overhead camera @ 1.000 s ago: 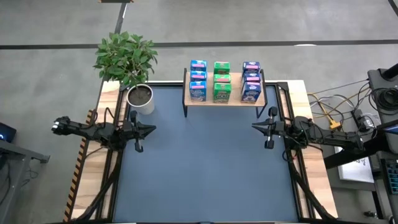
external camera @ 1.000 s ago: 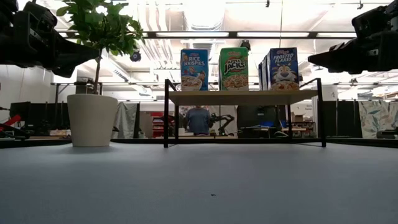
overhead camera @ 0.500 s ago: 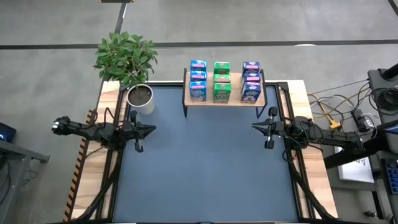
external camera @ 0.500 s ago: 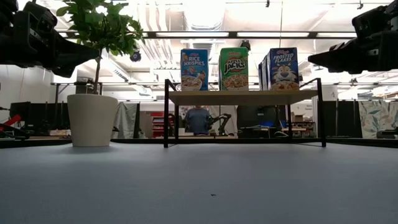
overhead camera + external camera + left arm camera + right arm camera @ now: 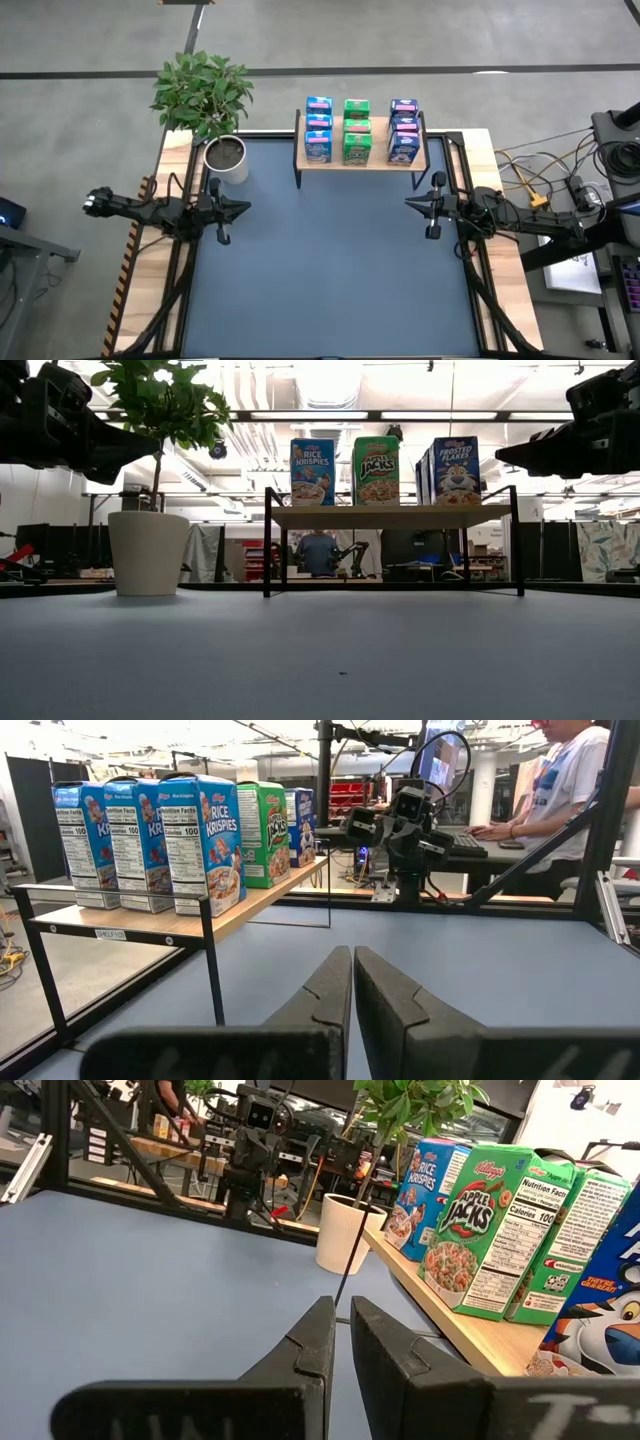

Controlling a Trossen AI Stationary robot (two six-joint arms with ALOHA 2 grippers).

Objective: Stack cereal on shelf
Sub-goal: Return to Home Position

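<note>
Several cereal boxes stand upright on their bases on the light-wood shelf (image 5: pixel 362 160) at the table's far edge, in three rows: light blue (image 5: pixel 318 128), green (image 5: pixel 356 128) and dark blue-purple (image 5: pixel 404 128). In the low view the front boxes are light blue (image 5: pixel 312 472), green (image 5: pixel 376 470) and dark blue (image 5: pixel 455 470). My left gripper (image 5: pixel 244 208) hovers shut over the mat's left side, pointing right. My right gripper (image 5: pixel 409 203) hovers shut over the mat's right side, pointing left. Each wrist view shows its fingers closed together, left gripper (image 5: pixel 352 982), right gripper (image 5: pixel 340 1330). Neither touches anything.
A potted plant in a white pot (image 5: pixel 227 158) stands at the far left corner, left of the shelf. The dark blue mat (image 5: pixel 330 270) lies bare between the arms. A person (image 5: pixel 570 780) sits at a desk beyond the table's right side.
</note>
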